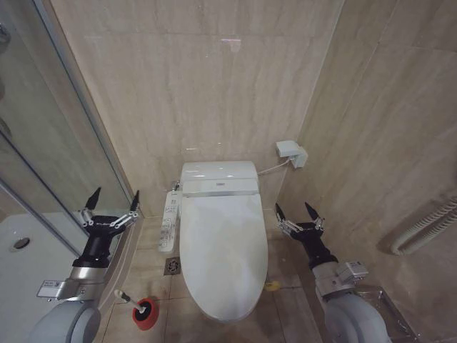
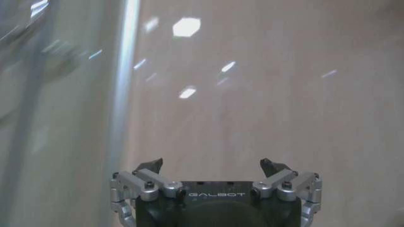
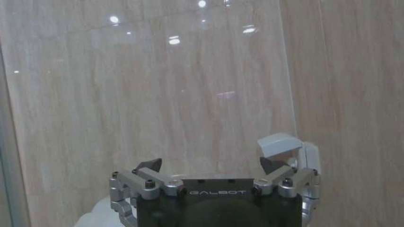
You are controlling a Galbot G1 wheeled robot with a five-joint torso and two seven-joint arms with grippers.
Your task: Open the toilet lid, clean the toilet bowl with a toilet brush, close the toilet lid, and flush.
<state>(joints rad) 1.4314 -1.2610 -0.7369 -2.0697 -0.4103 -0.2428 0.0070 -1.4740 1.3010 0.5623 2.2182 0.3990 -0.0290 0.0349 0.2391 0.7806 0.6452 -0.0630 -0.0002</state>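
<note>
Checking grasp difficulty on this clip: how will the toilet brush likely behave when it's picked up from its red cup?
The toilet brush has a thin white handle leaning out of a small red cup holder, so it probably lifts lightly. The slim, smooth-looking stick may twist or slip in a hand. The small cup could tip or drag along.

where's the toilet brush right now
In the head view the toilet brush stands in its red cup holder on the floor at the robot's left of the closed toilet lid, just below the floor drain.
</note>
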